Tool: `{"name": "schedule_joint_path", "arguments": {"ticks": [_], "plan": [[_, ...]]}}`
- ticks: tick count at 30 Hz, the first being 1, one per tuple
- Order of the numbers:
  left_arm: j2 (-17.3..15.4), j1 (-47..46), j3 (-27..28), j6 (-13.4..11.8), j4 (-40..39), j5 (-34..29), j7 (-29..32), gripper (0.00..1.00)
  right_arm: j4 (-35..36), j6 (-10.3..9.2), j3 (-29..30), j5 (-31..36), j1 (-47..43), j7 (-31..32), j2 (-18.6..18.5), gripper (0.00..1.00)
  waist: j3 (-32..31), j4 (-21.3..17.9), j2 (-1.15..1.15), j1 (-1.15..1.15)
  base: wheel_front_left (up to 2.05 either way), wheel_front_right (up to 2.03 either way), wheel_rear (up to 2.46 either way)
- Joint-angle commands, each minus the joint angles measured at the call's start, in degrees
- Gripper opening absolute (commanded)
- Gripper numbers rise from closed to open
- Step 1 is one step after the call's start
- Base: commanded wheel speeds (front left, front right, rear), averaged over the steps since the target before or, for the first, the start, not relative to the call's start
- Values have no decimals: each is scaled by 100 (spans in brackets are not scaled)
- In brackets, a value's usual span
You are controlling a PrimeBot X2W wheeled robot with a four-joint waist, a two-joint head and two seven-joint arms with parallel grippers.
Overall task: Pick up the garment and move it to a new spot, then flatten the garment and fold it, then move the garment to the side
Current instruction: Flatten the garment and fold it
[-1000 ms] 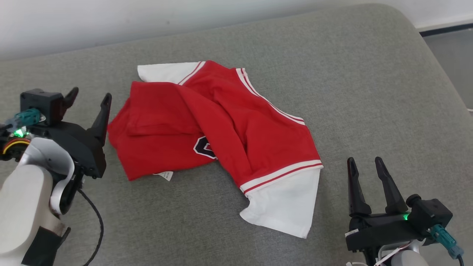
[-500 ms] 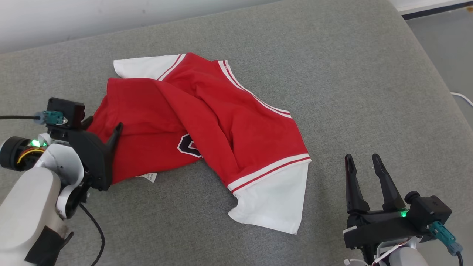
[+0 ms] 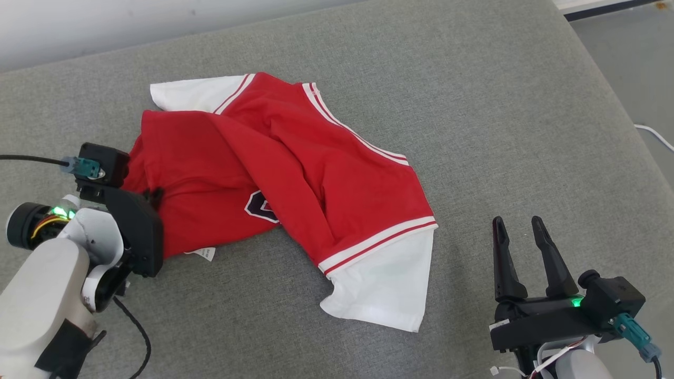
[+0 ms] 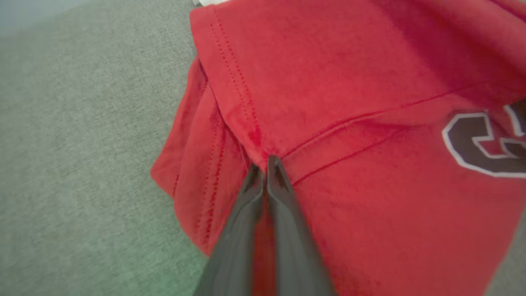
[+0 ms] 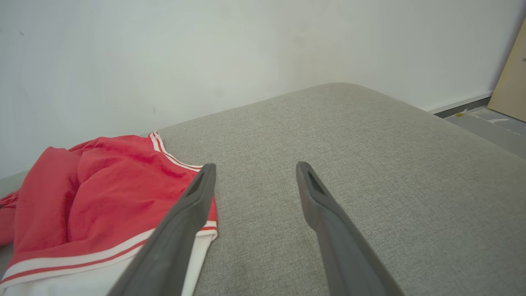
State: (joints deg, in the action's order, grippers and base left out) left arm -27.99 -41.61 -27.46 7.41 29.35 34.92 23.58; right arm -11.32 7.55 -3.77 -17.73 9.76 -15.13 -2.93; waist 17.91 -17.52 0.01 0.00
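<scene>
Progress is barely begun, as we judge it. The shirt point(image 3: 295, 173) lies crumpled on the grey cushion point(image 3: 500, 105) across the middle of the head view. Its red body is bunched over itself, with one white sleeve at the upper left and the other toward the lower centre. Nothing looks lifted, smoothed or folded. We reckon the carry to a new spot, the flattening, the folding and the last shift aside are all left to do.

Only the first pick is under way. The left gripper point(image 3: 152, 196) sits at the shirt's left edge, at the left of the head view. In the left wrist view its jaws are drawn almost together, with a ridge of red cloth pinched between the tips beside a stitched hem. The dark letter patch point(image 3: 260, 207) lies off to the right of that pinch.

The right gripper point(image 3: 518, 223) rests at the lower right with its jaws wide and empty. It is well apart from the nearer white sleeve, which lies to its left.
</scene>
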Motion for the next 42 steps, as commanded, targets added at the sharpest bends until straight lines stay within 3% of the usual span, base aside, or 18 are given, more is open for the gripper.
{"name": "schedule_joint_path", "arguments": {"ticks": [1, 10, 20, 32, 36, 42], "plan": [[17, -58, 9, -5, 61, 56, 39, 0, 20, -13, 9, -38, 25, -2, 6, 100, 8, -3, -1, 0, 0, 0, 0], [81, -379, 65, -4, -200, -63, -693, 0, 8, -13, 153, 73, -98, -2, 5, 100, -189, 247, -1, 0, 0, 0, 0], [142, -79, 167, -168, -1322, -34, -1229, 0, 0, -13, 234, 244, -287, -2, 5, 100, -587, 881, -1, 0, 0, 0, 0], [-47, 2296, 542, -1172, -3366, 294, -1676, 0, 30, -13, 433, 434, -631, -2, 0, 100, -996, 1800, -1, 0, 0, 0, 0], [118, 3060, 489, -1391, -3550, 396, -1896, 0, 32, -13, 468, 475, -645, -2, -40, 100, -1037, 1990, -1, 0, 0, 0, 0], [307, 3660, 388, -1517, -3086, 399, -2247, 0, -2, -13, 381, 522, -640, -2, -107, 100, -1089, 2084, -1, 0, 0, 0, 0]]}}
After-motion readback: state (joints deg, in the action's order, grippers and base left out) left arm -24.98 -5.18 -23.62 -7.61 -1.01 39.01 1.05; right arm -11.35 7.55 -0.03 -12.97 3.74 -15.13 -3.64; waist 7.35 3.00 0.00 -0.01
